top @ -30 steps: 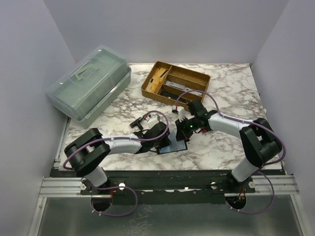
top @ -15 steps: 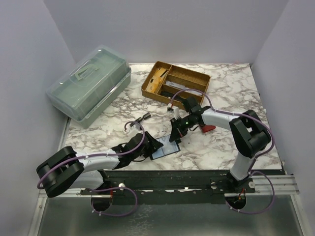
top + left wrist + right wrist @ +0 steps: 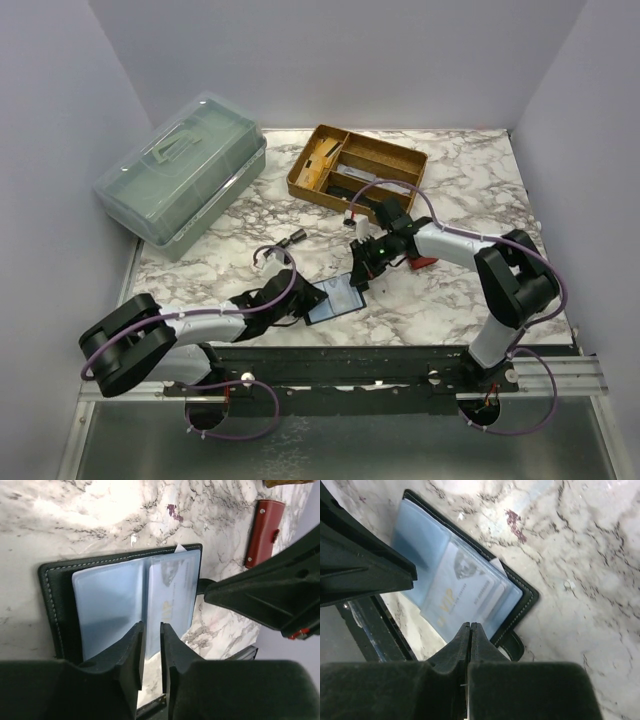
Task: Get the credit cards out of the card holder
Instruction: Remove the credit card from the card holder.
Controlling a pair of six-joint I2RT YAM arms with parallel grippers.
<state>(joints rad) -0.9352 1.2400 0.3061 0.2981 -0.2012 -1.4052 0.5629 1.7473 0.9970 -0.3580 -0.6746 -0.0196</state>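
The black card holder [image 3: 335, 298] lies open on the marble near the front edge. Its pale blue sleeves hold credit cards; the top one is a pale card with gold "VIP" lettering [image 3: 462, 587], also in the left wrist view [image 3: 172, 592]. My left gripper [image 3: 152, 626] is low at the holder's left side [image 3: 312, 298], its jaws a narrow gap apart over the sleeves' edge with nothing between them. My right gripper [image 3: 470, 625] is shut, tips at the VIP card's edge on the holder's right side [image 3: 362, 272]. I cannot tell whether it pinches the card.
A red case [image 3: 422, 262] lies just right of the right gripper. A wooden tray with compartments [image 3: 357, 168] stands at the back middle. A grey-green lidded plastic box [image 3: 185, 170] is at the back left. A small black object [image 3: 293, 238] lies left of centre.
The left arm is still reaching in low from the left. The right gripper has moved left to the holder's right edge. The holder has shifted slightly left.
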